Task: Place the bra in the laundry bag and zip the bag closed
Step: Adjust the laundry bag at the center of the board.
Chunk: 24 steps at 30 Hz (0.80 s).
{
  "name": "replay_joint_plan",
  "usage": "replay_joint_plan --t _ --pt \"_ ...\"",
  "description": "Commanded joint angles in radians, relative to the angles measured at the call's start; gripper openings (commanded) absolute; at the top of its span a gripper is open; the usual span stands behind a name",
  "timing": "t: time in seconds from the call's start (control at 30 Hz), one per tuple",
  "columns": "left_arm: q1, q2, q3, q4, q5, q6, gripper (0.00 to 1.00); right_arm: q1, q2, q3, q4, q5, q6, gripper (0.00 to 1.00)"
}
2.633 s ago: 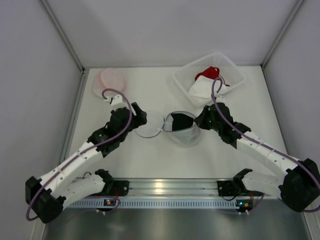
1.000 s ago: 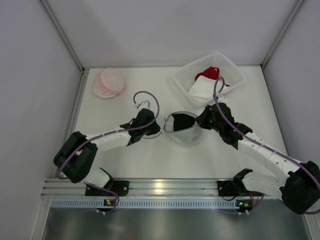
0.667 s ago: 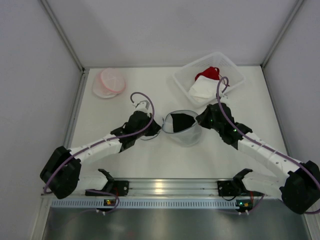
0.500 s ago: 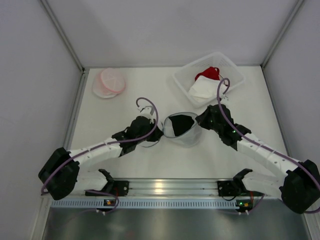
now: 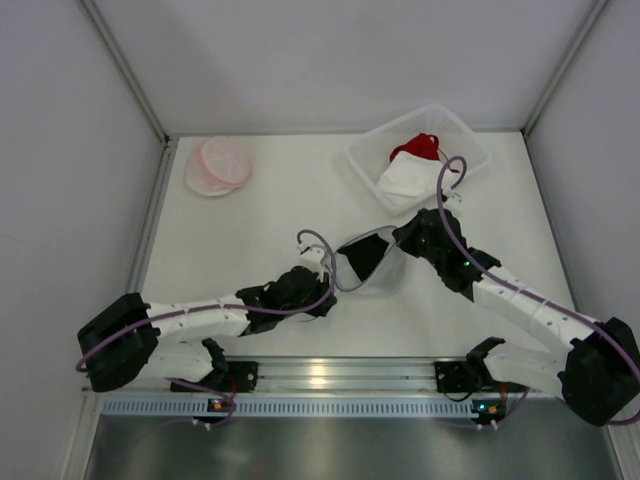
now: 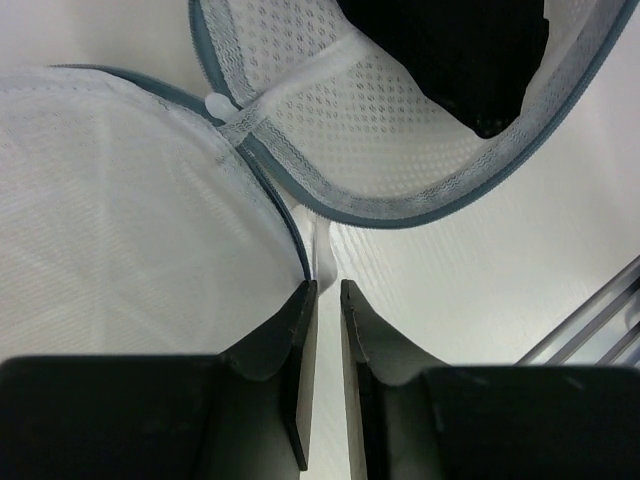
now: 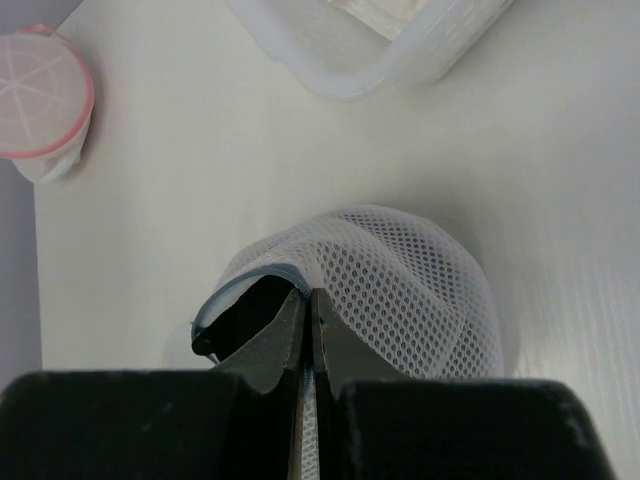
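The white mesh laundry bag [image 5: 385,278] lies mid-table, its blue-edged mouth gaping, with the black bra [image 5: 365,252] inside. My right gripper [image 5: 402,240] is shut on the bag's rim; in the right wrist view its gripper [image 7: 307,295] pinches the mesh edge of the bag [image 7: 420,290] beside the dark bra [image 7: 240,310]. My left gripper [image 5: 328,287] sits at the bag's near-left side. In the left wrist view the gripper [image 6: 322,290] has a narrow slit between its jaws, and a white zipper tab [image 6: 322,245] ends right at the tips. The bag's flap [image 6: 120,200] spreads to the left, with the bra [image 6: 450,50] above.
A clear plastic basket [image 5: 470,135] with red and white clothes stands at the back right, just beyond the right arm, and its basket [image 7: 370,40] rim shows in the right wrist view. Pink-rimmed round mesh bags [image 5: 220,165] lie back left. A metal rail [image 5: 320,375] runs along the near edge.
The left arm swung toward the near edge, dragging the bag's flap side round; the mouth has narrowed and tilted. The left jaws have nearly closed. The right gripper has barely moved.
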Motion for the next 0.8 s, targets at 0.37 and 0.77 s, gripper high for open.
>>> replay_joint_plan --t 0.37,0.77 --pt "-0.048 0.149 0.029 0.150 -0.146 -0.026 0.19 -0.002 -0.033 -0.070 0.130 0.012 0.048 0.00" --pt "-0.048 -0.142 0.023 -0.102 0.075 -0.006 0.86 0.003 -0.033 -0.027 0.094 0.023 0.006 0.00"
